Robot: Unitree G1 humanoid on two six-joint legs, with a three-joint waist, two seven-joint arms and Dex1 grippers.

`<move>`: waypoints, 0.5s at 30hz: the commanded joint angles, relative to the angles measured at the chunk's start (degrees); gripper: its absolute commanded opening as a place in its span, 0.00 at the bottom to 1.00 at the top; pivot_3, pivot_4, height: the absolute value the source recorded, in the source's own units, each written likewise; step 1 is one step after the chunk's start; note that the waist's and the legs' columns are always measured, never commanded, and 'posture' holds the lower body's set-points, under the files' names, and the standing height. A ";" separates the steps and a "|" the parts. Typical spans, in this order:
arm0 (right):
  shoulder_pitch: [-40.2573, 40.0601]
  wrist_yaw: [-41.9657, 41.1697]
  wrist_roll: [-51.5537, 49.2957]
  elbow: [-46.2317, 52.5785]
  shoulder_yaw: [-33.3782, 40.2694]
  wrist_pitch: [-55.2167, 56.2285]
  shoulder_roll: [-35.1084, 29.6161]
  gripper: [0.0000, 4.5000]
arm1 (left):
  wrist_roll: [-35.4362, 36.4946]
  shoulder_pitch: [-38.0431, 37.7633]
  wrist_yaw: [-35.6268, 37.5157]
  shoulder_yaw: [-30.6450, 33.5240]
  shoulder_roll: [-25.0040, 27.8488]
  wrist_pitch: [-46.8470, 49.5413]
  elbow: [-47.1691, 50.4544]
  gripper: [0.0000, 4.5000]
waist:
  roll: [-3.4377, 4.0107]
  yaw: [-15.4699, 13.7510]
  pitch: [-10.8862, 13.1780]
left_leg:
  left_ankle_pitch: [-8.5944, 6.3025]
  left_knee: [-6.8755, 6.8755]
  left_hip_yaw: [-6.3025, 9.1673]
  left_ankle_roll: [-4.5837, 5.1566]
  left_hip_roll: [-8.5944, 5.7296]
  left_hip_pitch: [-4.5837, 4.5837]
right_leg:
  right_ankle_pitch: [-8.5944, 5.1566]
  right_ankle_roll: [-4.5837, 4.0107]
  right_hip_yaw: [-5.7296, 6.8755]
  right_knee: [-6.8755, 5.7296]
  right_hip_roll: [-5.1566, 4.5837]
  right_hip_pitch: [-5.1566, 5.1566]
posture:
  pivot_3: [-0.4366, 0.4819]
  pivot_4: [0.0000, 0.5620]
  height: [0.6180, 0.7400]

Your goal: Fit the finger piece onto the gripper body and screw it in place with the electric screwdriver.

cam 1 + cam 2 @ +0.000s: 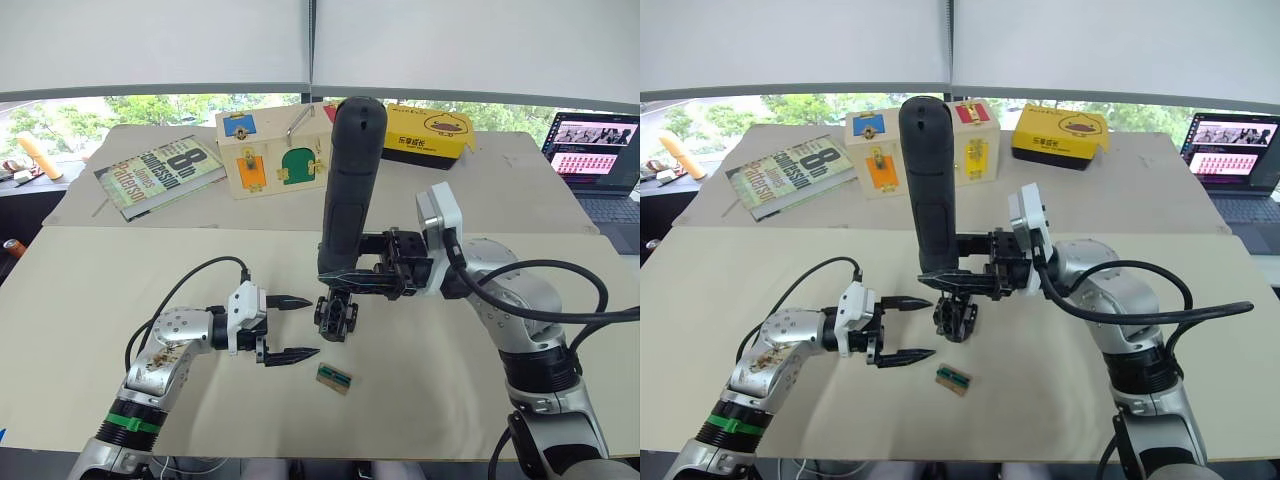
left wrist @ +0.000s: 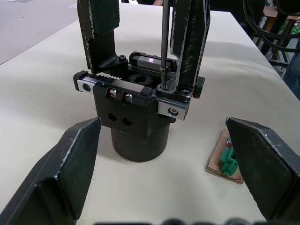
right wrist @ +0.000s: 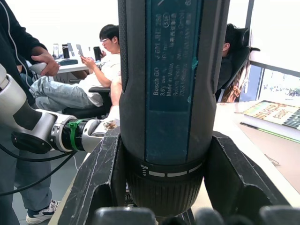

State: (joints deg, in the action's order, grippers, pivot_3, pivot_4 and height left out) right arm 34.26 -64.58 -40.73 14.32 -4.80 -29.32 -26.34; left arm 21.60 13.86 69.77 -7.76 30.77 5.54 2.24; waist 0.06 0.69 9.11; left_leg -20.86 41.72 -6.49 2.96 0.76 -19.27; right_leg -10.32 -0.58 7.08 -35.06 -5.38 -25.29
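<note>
Table [image 1: 120, 290] — wide beige top, with a second board butted against it on the far side.

Just beyond the far board's right edge stands a laptop, screen lit; the board holds a book [image 1: 160, 173] at the far left; a wooden latch box [image 1: 272, 150] near the middle; a yellow box [image 1: 430, 130] to the right of that.

Electric screwdriver [image 1: 352, 190] stands upright near the table's centre, rounded end up, held low on its barrel. The right gripper [image 1: 362, 278] reaches in from the right and is clamped on that barrel; in the right wrist view its two fingers [image 3: 101, 178] press against either side of the tool just above the collar. A thin metal bit [image 2: 162, 42] runs straight down from the tool.

Gripper body [image 1: 335, 316] sits on the table directly under the screwdriver, round base down. The left wrist view shows the bit's tip resting on a screw at the top of the body, beside the toothed rack.

Finger piece [image 2: 190, 42] stands upright on top of the gripper body, just beside the bit, with a second black finger to its other side.

Left gripper [image 1: 292, 327] lies low just left of the gripper body, fingers apart and holding nothing — not touching the body.

Small green-topped block [image 1: 334, 377] lies flat on the near side of the gripper body, apart from it.
</note>
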 commanded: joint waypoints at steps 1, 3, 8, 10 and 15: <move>0.33 0.25 -1.49 2.37 2.01 0.60 -0.23 0.42 | 0.18 -0.22 -0.14 0.04 -0.35 -0.99 0.82 1.00 | 0.00 0.00 0.00 | 0.00 0.00 0.00 0.00 0.00 0.00 | 0.00 0.00 0.00 0.00 0.00 0.00 | 0.48 0.27 1.00; 0.45 0.34 -1.51 2.35 2.10 0.60 -0.24 0.42 | 0.24 -0.30 -0.21 0.05 -0.44 -0.94 0.88 1.00 | 0.00 0.01 0.00 | 0.00 0.00 0.00 0.00 0.00 0.00 | 0.00 0.00 0.00 0.00 0.00 0.00 | 0.48 0.27 1.00; 0.13 -0.21 -1.63 2.56 2.01 0.47 -0.89 0.42 | 0.21 -0.33 -0.34 -0.06 -0.60 -0.89 0.81 1.00 | 0.00 -0.01 0.00 | 0.00 0.00 0.00 0.00 0.00 -0.01 | 0.00 0.00 0.00 0.00 0.00 0.00 | 0.48 0.27 1.00; 0.15 -0.34 -1.71 2.55 2.01 0.38 -1.11 0.42 | 0.20 -0.29 -0.43 -0.06 -0.65 -0.92 0.76 1.00 | 0.00 -0.02 0.00 | 0.00 0.00 0.00 0.00 0.00 0.00 | 0.00 0.00 0.00 0.00 0.00 0.00 | 0.48 0.27 1.00; 0.35 -0.61 -1.78 2.45 1.82 0.28 -1.51 0.42 | 0.21 -0.23 -0.47 -0.08 -0.77 -0.98 0.70 1.00 | 0.00 -0.02 0.00 | 0.00 0.00 0.00 0.00 0.00 0.00 | 0.00 0.00 0.00 0.00 0.00 0.00 | 0.48 0.27 1.00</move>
State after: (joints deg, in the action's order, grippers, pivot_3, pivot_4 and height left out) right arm 33.92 -64.82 -40.93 14.39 -4.79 -29.35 -27.45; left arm 21.60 13.54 69.33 -7.97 30.27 5.54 2.24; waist 0.06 0.66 9.11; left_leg -20.86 41.72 -6.49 2.96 0.76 -19.27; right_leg -10.32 -0.58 7.08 -35.06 -5.38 -25.28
